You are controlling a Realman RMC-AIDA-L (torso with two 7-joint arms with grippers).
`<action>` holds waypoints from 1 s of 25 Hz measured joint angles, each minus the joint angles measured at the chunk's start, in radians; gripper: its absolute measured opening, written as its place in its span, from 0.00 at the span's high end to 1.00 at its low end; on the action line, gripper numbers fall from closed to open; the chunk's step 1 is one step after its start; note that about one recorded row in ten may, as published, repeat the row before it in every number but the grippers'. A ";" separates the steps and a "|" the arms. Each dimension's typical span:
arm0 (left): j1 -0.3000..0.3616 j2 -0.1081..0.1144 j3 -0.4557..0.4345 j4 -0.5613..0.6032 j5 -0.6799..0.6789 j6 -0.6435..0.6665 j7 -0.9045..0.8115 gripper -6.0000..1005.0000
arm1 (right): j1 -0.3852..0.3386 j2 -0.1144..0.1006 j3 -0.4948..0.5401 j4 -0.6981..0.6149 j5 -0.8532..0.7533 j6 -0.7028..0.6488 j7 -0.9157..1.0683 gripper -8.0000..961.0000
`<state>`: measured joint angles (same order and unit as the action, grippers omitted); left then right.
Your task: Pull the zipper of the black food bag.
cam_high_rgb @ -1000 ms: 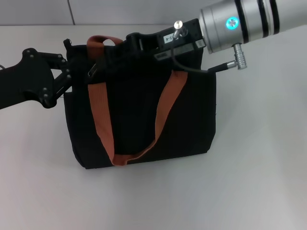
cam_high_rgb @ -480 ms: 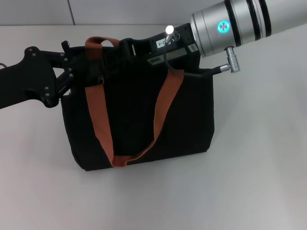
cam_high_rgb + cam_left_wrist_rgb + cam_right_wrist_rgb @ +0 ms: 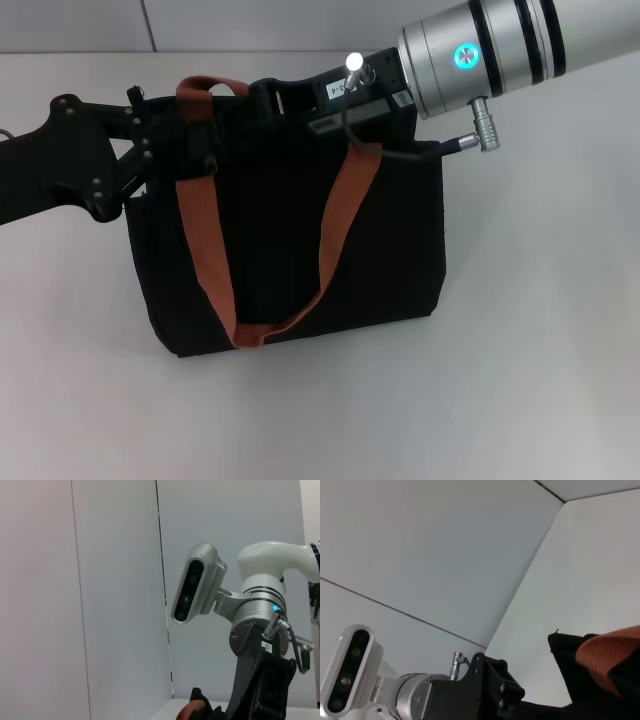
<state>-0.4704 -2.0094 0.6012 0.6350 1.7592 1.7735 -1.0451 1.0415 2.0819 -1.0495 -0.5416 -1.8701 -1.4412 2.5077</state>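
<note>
The black food bag (image 3: 290,240) stands upright in the middle of the head view, with two rust-brown handles (image 3: 205,250). My left gripper (image 3: 148,150) is against the bag's top left corner. My right gripper (image 3: 265,105) reaches in from the upper right and lies along the bag's top edge, near the far handle. The zipper pull is hidden behind the black gripper and fabric. The left wrist view shows the right gripper's body (image 3: 260,690) and a bit of handle (image 3: 187,712). The right wrist view shows the bag's corner (image 3: 575,665), a handle (image 3: 610,647) and the left gripper (image 3: 492,685).
The bag rests on a white table (image 3: 520,380) that runs to a pale wall at the back (image 3: 80,25). A grey cable plug (image 3: 480,135) sticks out of the right wrist above the bag's right top corner. The robot's right wrist camera shows in the left wrist view (image 3: 197,587).
My right gripper has moved left along the bag's top edge, and the bag's top has shifted a little left with it. Over the last half second almost nothing has moved.
</note>
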 joint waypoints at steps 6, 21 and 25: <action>-0.001 0.000 0.000 0.000 -0.002 0.014 -0.002 0.96 | 0.001 0.003 -0.003 0.000 0.000 0.017 -0.015 0.76; 0.000 -0.003 0.000 0.000 -0.003 0.031 -0.004 0.95 | -0.003 0.005 -0.049 -0.011 -0.001 0.039 -0.108 0.99; 0.004 -0.002 -0.011 0.000 -0.004 0.031 -0.004 0.95 | -0.021 0.005 -0.056 -0.046 -0.005 0.045 -0.109 0.99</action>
<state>-0.4669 -2.0109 0.5906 0.6350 1.7550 1.8049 -1.0492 1.0202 2.0864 -1.1058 -0.5876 -1.8750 -1.3958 2.3992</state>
